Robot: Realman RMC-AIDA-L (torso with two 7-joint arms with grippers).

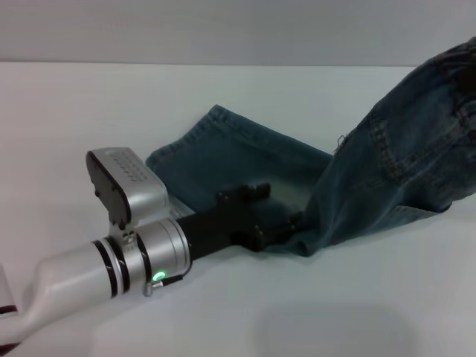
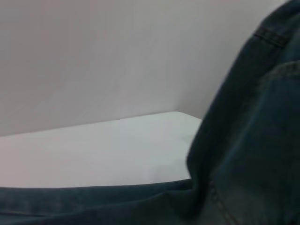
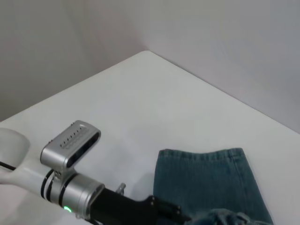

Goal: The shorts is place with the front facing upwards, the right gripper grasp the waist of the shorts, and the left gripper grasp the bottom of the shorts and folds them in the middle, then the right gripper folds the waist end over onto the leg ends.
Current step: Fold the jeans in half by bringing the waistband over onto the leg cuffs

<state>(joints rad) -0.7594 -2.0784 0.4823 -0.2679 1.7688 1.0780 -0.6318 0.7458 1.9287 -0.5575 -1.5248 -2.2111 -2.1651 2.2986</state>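
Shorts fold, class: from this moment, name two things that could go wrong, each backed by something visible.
1. The left gripper sits at the near edge of the shorts; a shallow grip could slip as the denim is pulled.
2. The waist end hangs lifted at the right, sagging; set down loosely, it may land skewed off the leg ends.

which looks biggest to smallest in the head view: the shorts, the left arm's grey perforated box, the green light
1. the shorts
2. grey perforated box, though it sits nearer the camera
3. green light
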